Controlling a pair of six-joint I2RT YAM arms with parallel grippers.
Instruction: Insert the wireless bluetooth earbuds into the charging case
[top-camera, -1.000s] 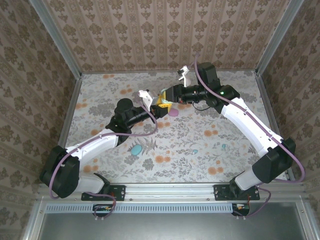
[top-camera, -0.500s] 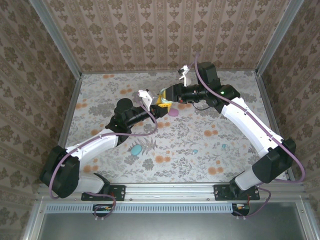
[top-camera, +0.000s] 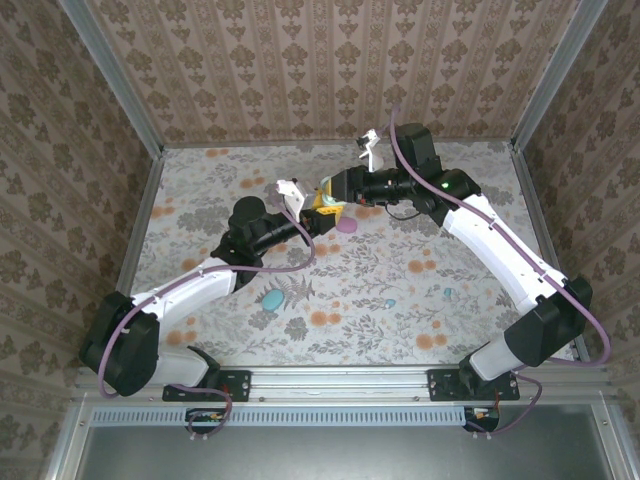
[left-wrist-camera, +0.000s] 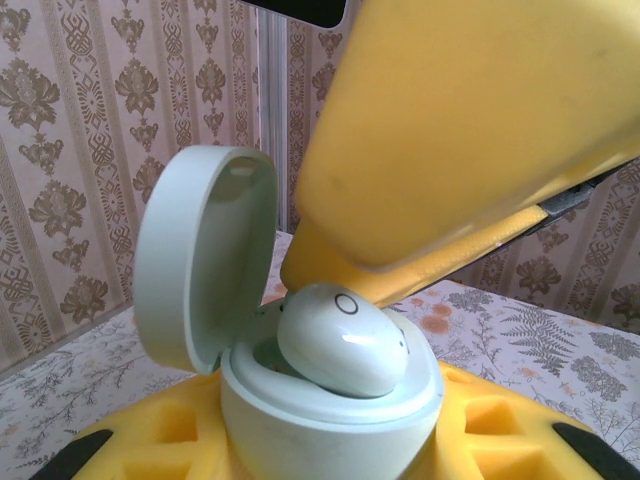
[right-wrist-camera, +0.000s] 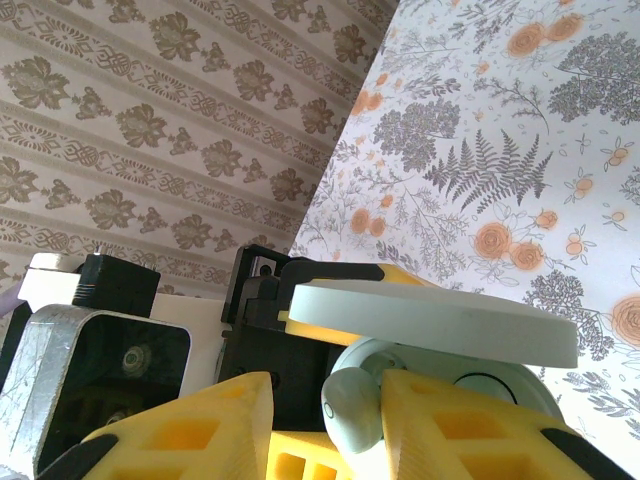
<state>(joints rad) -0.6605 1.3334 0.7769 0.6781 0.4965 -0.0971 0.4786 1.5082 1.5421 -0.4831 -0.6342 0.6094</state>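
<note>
Across the floral table (top-camera: 380, 330) the left arm (top-camera: 200, 285) and right arm (top-camera: 500, 250) reach in and meet at the far middle; the left gripper (top-camera: 320, 212) is clamped on the pale charging case (left-wrist-camera: 320, 420), its yellow fingers (left-wrist-camera: 150, 440) pressed to either side of the base; the lid (left-wrist-camera: 200, 260) stands open to the left; the right gripper (top-camera: 332, 190) sits just above the case, one yellow finger (left-wrist-camera: 470, 130) lying on the pale earbud (left-wrist-camera: 340, 340), which rests tilted in the case mouth; that bud lies between the right fingers, but I cannot tell whether they grasp it; nearer lie a pink case (top-camera: 347, 226), a teal case (top-camera: 272, 297), a loose bud (top-camera: 392, 302) and a second bud (top-camera: 447, 293).
</note>
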